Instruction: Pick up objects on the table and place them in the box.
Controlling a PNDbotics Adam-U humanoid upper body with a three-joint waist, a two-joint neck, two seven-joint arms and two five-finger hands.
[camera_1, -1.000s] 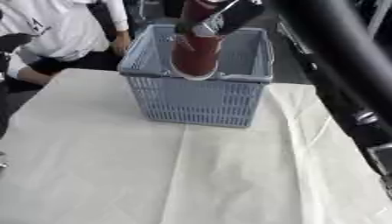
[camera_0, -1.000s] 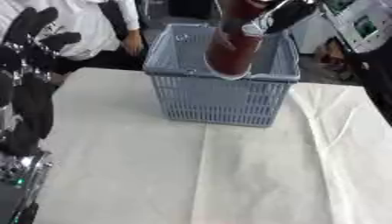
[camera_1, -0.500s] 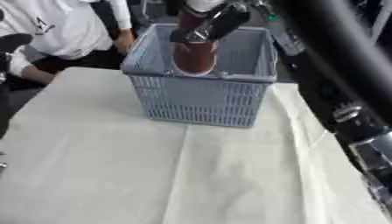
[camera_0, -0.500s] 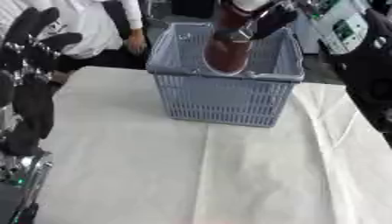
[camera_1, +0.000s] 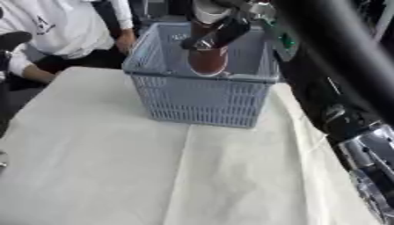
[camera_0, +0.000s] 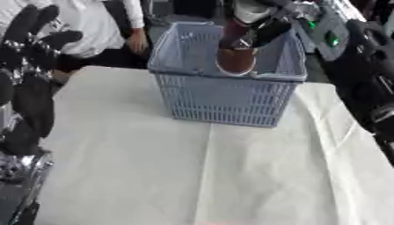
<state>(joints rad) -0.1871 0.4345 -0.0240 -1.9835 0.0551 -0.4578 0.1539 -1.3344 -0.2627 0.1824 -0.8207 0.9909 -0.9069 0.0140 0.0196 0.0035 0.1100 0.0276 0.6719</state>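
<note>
Your right hand (camera_0: 258,26) has its fingers curled round a dark red, cylinder-like object (camera_0: 235,55), held inside the blue basket's (camera_0: 223,99) open top, probably clear of its floor. Left of the basket, your left hand (camera_0: 31,74) idles, fingers straight, above the cloth-covered bench (camera_0: 154,176).

white cloth (camera_0: 154,167) over table, creased.

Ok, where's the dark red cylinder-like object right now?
The dark red cylinder-like object hangs inside the grey-blue plastic basket, near the middle of its width, held by the right hand.
</note>
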